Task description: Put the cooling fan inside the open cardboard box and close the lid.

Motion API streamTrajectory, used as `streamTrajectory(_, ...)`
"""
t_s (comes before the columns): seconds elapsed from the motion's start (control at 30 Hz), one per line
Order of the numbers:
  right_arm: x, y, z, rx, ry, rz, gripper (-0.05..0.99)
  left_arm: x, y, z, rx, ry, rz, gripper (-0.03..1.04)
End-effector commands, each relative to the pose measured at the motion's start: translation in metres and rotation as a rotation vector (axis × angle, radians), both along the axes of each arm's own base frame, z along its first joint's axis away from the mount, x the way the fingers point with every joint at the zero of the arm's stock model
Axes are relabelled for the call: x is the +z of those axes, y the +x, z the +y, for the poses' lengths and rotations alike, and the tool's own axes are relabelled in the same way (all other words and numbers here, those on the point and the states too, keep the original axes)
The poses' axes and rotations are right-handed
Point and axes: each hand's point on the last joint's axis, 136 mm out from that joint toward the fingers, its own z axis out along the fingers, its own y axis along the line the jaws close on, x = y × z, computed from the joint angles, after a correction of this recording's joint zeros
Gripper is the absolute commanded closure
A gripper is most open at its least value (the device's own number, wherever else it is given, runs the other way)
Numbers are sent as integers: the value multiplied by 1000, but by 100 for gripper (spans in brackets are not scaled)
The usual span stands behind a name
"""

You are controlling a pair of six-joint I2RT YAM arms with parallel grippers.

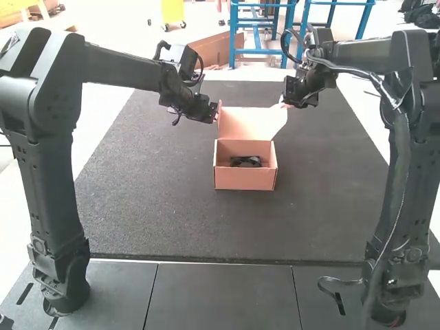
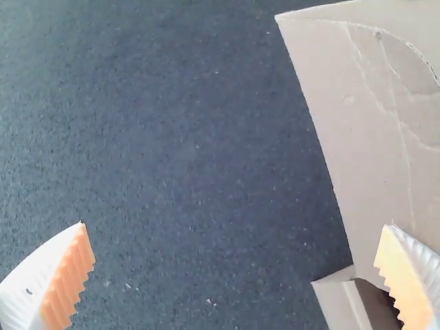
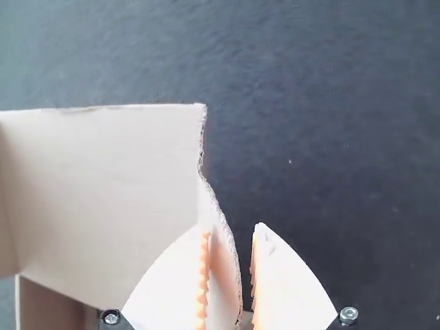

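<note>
A small cardboard box (image 1: pixel 245 176) stands open on the dark mat, with the black cooling fan (image 1: pixel 246 161) lying inside it. Its lid (image 1: pixel 251 124) stands upright at the back. My left gripper (image 1: pixel 214 113) is at the lid's upper left corner; in the left wrist view it (image 2: pixel 234 275) is wide open, one orange pad (image 2: pixel 399 275) against the lid (image 2: pixel 385 124). My right gripper (image 1: pixel 287 103) is at the lid's upper right corner. In the right wrist view it (image 3: pixel 228 275) is shut on the lid's edge (image 3: pixel 103 192), the cardboard pinched between the pads.
The dark mat (image 1: pixel 137 192) covers the table all around the box, with free room in front and to both sides. Both arm bases stand at the near corners.
</note>
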Motion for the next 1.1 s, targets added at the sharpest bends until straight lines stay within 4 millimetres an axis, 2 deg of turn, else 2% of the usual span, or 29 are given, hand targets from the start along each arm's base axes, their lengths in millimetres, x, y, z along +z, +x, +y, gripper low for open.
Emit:
streamTrajectory(0.0, 17, -1, 18, 69, 34, -35, 85, 27, 7, -8, -7, -30, -55, 4)
streamTrajectory(0.13, 19, -6, 23, 93, 44, -28, 95, 28, 7, -7, -4, -28, -58, 4)
streamTrajectory(0.27, 21, -16, 23, 114, 29, -13, 95, 35, 7, -7, -3, -33, -77, 4)
streamTrajectory(0.43, 26, -30, 25, 122, 24, 2, 95, 40, 1, -19, -26, -39, -83, 4)
streamTrajectory(0.7, 22, -66, 40, 174, 18, 25, 95, 45, -12, -28, -43, -44, -71, 4)
streamTrajectory(0.83, 20, -81, 43, 188, 14, 34, 95, 46, -17, -25, -42, -41, -69, 4)
streamTrajectory(1.07, 17, -99, 36, 182, 11, 48, 95, 44, -28, -19, -37, -34, -68, 4)
